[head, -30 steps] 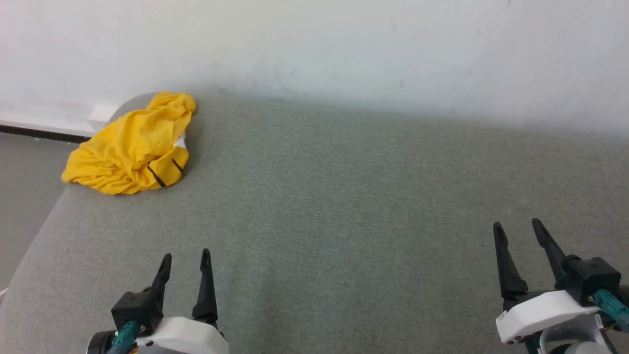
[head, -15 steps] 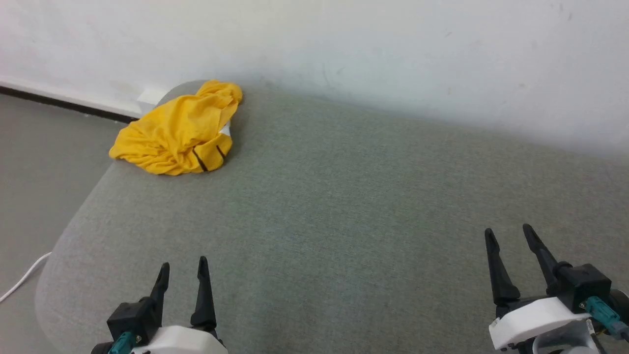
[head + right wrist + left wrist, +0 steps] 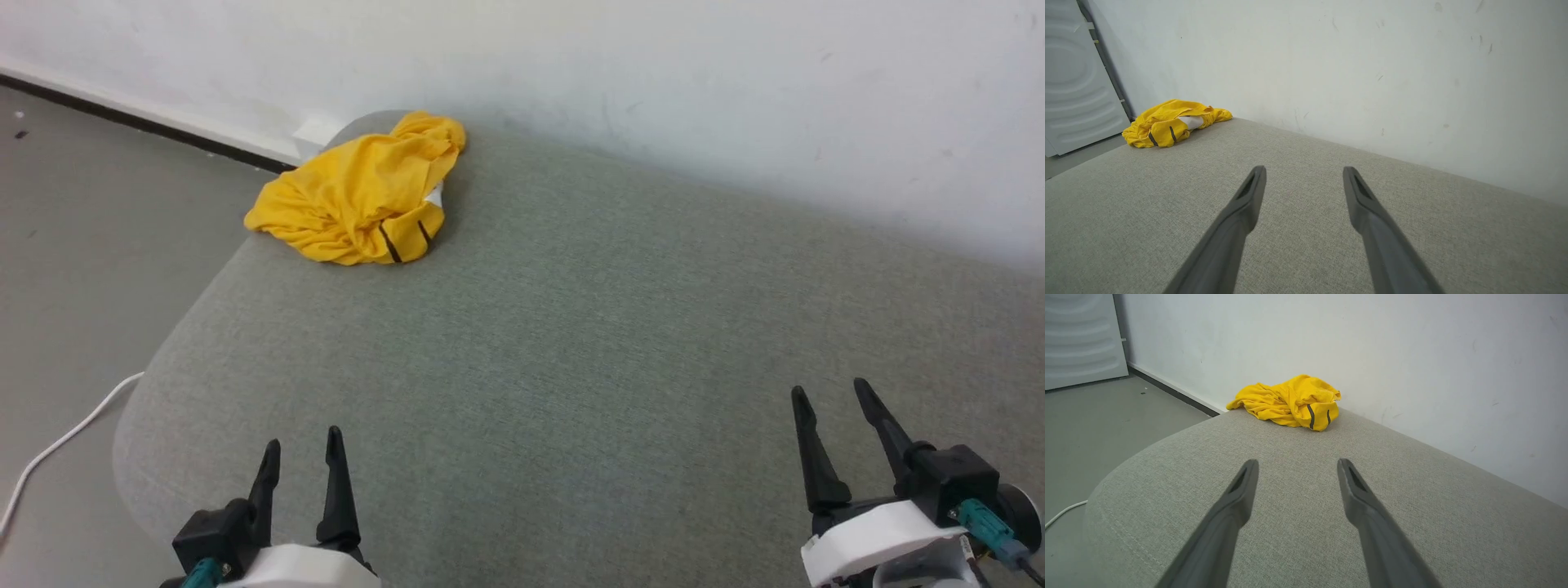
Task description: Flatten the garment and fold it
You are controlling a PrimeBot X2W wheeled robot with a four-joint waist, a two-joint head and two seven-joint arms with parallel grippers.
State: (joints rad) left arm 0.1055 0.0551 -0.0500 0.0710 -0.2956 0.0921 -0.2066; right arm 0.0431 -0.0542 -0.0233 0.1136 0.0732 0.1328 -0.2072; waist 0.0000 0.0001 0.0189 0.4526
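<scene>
Crumpled bright yellow fabric garment (image 3: 351, 196) lies in a loose heap at the far left corner of the grey-green woven-fabric surface (image 3: 588, 327), close to the white painted wall (image 3: 694, 65) and right at the rounded left edge. Two short black stripes and a small white patch show on its near-right side in the head view; the rest of any print is hidden in the folds. Not flattened, not folded. Left end effector (image 3: 302, 438) sits at the lower left of the head view, over the near part of the surface, its two long dark fingers (image 3: 1229, 522) apart with nothing between them. In the left wrist view the garment lies almost straight ahead beyond the tips, well apart from them. Right end effector (image 3: 829, 388) sits at the lower right, fingers likewise spread and empty. The right wrist view shows the garment far off to the upper left, white patch facing this side. Neither end effector touches the garment; the fingertips are clear of the surface. Grey floor (image 3: 73, 212) lies to the left of the surface, with a thin white cable (image 3: 57, 445) trailing across it and a black skirting strip (image 3: 139, 120) along the foot of the wall. A pale ribbed panel (image 3: 1081, 339) stands at the far left in the wrist views.
</scene>
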